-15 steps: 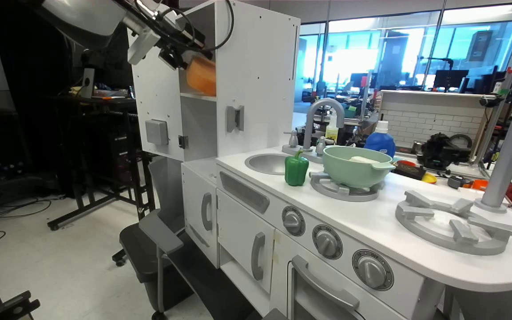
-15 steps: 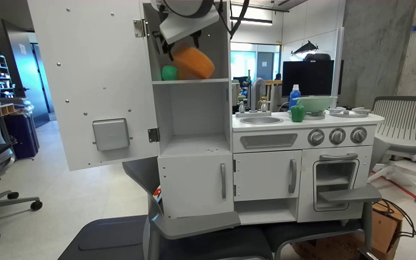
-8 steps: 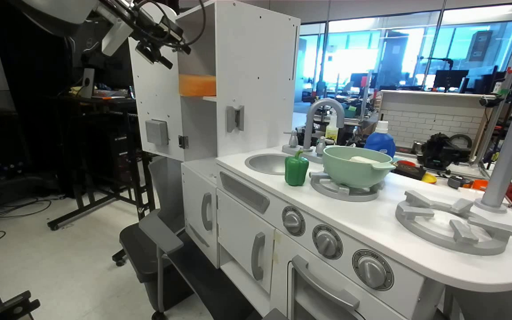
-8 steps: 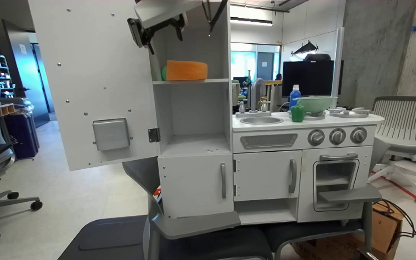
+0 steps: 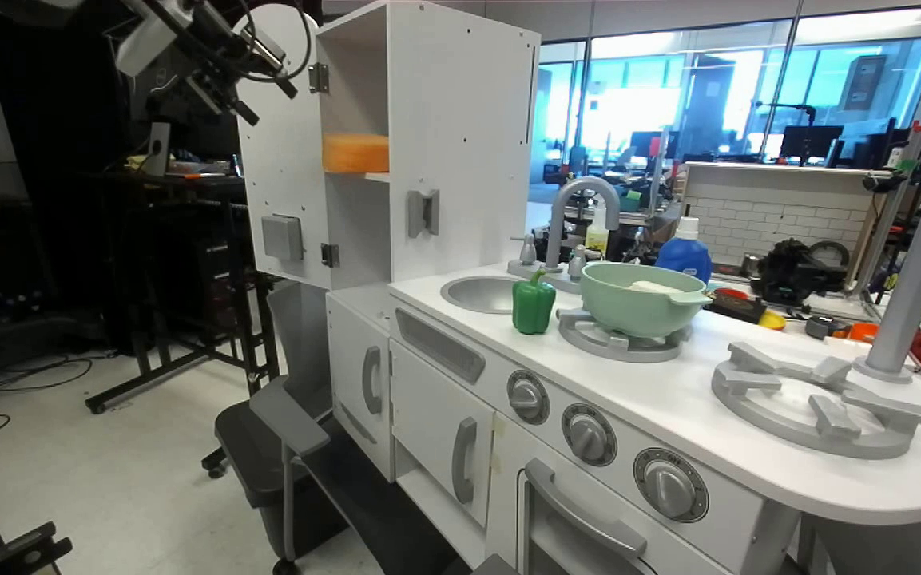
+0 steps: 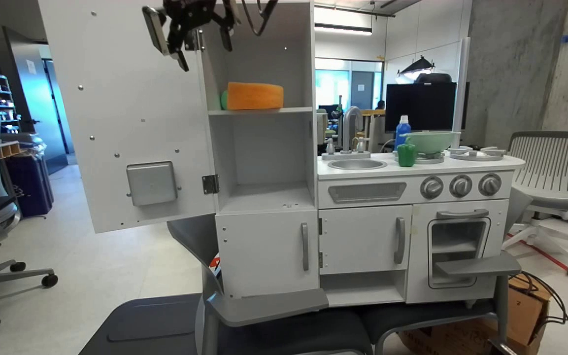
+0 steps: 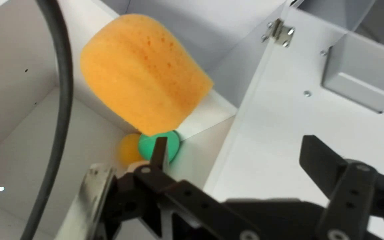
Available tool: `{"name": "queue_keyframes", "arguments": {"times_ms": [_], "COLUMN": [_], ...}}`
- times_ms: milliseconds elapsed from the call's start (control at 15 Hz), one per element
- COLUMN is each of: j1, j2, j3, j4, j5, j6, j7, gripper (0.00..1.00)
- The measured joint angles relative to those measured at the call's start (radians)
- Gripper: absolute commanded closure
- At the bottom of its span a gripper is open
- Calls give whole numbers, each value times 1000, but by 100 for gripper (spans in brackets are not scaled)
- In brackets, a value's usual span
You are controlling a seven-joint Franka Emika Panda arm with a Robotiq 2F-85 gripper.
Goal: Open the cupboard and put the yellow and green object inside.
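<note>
Going rightward in an exterior view, we start at the open white door (image 6: 116, 113), its grey square panel (image 6: 152, 184) low down. The pincer (image 6: 205, 53) hangs high in front of the door's hinge edge; its fingers (image 7: 320, 163) stand wide apart and hold nothing. Inside the cupboard (image 6: 274, 49), on the upper shelf (image 6: 297, 110), we see the green piece (image 6: 224, 100) near the hinge side, mostly hidden behind the orange block (image 6: 255, 96). The wrist view shows us the yellow piece (image 7: 127, 150) just beside the green one. Farther right we pass the sink (image 6: 356, 168), set into the desk (image 5: 668, 391), then the green pepper (image 6: 406, 155), standing upright, and the pale-green bowl (image 6: 430, 142), resting on a burner (image 6: 430, 159).
</note>
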Motion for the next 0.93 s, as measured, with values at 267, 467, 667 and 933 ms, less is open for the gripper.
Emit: {"name": "queue_keyframes", "arguments": {"times_ms": [267,467,667,933], "j1": [-8,-30,-83,-214], "j2": [-188,-340,-470,-589], "j3": [85,96,92,57], "j4": [-200,-359,-495,-647], "j5": [129,213,273,355], "j6": [-154,-316,-474,-520], "j7": [-124,-180,-205,-209], "gripper": [0,0,0,0]}}
